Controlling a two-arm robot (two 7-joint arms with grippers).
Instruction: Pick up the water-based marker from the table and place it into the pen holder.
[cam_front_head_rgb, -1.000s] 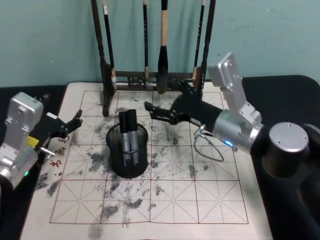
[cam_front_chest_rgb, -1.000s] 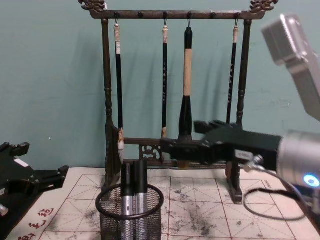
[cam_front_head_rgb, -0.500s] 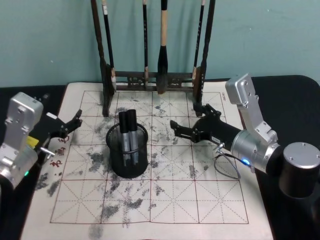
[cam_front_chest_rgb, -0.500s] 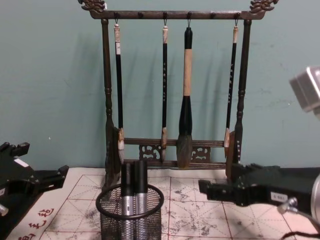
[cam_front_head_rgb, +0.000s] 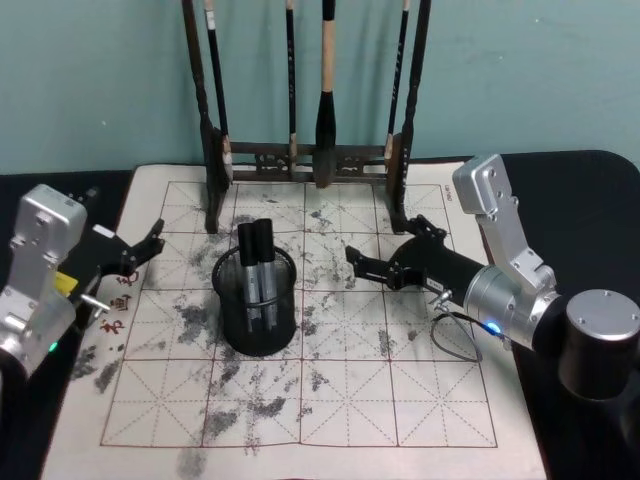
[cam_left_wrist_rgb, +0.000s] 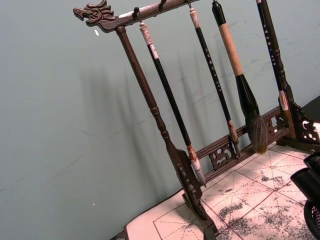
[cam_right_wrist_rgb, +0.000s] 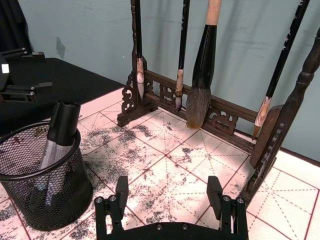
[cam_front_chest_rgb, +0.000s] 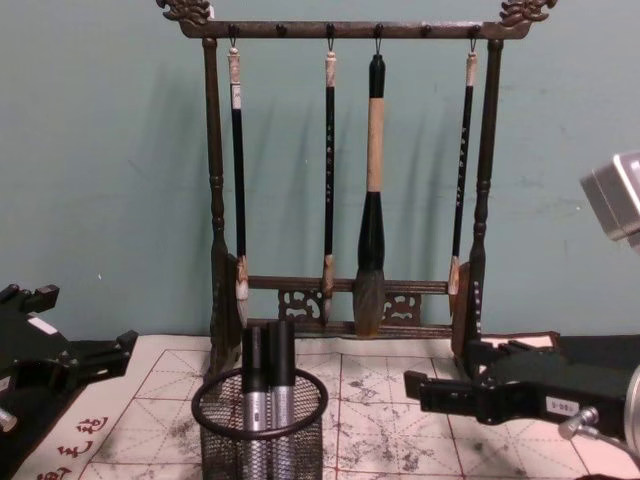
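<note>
Right fingers (cam_right_wrist_rgb: 216, 188): spread wide with nothing between them, seen in the right wrist view as two black prongs over the paper.
Right gripper (cam_front_head_rgb: 385, 262): hangs low above the inked grid sheet (cam_front_head_rgb: 350, 400), right of the pen holder and apart from it, pointing left toward it.
Left gripper (cam_front_head_rgb: 140, 248): at the sheet's left edge, left of the holder; its fingers stand apart and hold nothing. The arm looks parked.
Pen holder (cam_front_head_rgb: 258, 300): black mesh cup standing upright on the sheet, left of centre, between the two grippers.
Water-based marker (cam_front_head_rgb: 264, 262): two grey-barrelled, black-capped markers stand in the holder, touching side by side, caps above the rim. No marker is seen lying loose on the sheet or the desk (cam_front_head_rgb: 580, 190).
Long axis: the markers stand nearly upright, leaning slightly toward the far side of the cup.
Key relation: the markers lie to the left of the right fingers, already inside the holder; the left gripper sits about as near to the cup on its other side.
Judgement: placing looks done; the right arm likely needs only to clear away without brushing the cup.
Brush rack (cam_front_chest_rgb: 345, 170): tall dark wooden frame at the far edge of the sheet, four brushes hanging, behind both holder and right gripper.
Risk: the rack's right post (cam_right_wrist_rgb: 280, 115) stands close by the right gripper.
</note>
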